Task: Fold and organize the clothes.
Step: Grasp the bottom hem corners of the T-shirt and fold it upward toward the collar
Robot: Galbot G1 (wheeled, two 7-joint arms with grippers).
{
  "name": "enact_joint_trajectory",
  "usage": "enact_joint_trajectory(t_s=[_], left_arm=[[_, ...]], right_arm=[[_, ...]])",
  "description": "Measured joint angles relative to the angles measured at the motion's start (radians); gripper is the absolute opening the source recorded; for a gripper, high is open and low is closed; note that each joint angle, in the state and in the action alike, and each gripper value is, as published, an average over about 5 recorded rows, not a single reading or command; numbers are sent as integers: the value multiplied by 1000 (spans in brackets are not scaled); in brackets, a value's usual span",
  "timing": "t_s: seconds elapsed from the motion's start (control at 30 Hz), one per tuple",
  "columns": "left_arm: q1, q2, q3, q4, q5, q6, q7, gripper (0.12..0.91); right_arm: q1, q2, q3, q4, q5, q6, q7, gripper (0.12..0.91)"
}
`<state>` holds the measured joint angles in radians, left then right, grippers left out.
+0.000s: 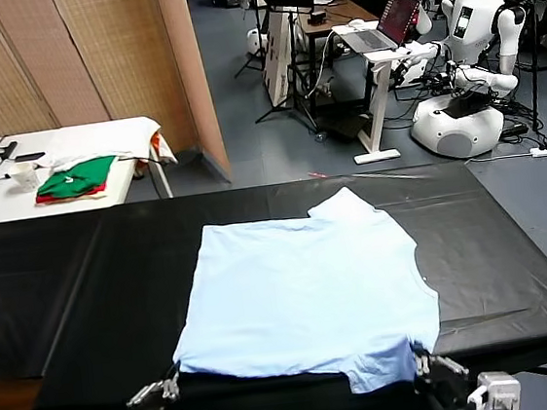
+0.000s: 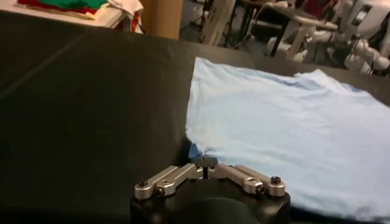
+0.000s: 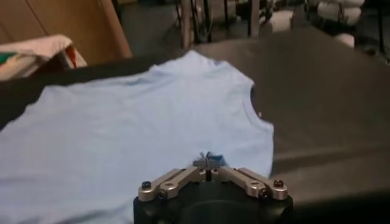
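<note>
The pale sky-blue T-shirt (image 1: 307,294) lies spread flat on the black table (image 1: 86,283), plain side up, with no lettering showing. One sleeve points to the far side and another hangs over the near edge. My left gripper (image 1: 161,388) is shut on the shirt's near left corner, with a pinch of blue cloth between its fingertips in the left wrist view (image 2: 206,164). My right gripper (image 1: 429,365) is shut on the near right edge by the hanging sleeve, with cloth bunched at its tips in the right wrist view (image 3: 208,163).
A white side table (image 1: 62,149) at the far left holds folded green and red garments (image 1: 77,179) and a cup (image 1: 24,175). Behind it stand wooden screens (image 1: 92,58). Beyond the table are a desk with a laptop (image 1: 387,27) and white robots (image 1: 464,58).
</note>
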<state>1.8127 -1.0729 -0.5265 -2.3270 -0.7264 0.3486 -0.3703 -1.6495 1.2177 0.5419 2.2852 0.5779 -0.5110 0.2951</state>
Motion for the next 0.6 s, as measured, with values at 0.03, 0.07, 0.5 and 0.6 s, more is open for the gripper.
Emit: enact_joint_trajectory(t_s=[0.03, 0.07, 0.5, 0.6], left_arm=[[-17, -2, 3, 11, 2, -3, 1, 146], [-34, -4, 7, 23, 4, -5, 2, 146], [-223, 16, 84, 142, 38, -10, 0, 146], [-255, 28, 111, 163, 48, -6, -1, 146]], right_arm=[[17, -4, -3, -18, 1, 3, -1, 142], [33, -9, -7, -35, 2, 6, -2, 142], [203, -70, -35, -198, 3, 22, -16, 142], [235, -77, -45, -219, 2, 18, -16, 142]])
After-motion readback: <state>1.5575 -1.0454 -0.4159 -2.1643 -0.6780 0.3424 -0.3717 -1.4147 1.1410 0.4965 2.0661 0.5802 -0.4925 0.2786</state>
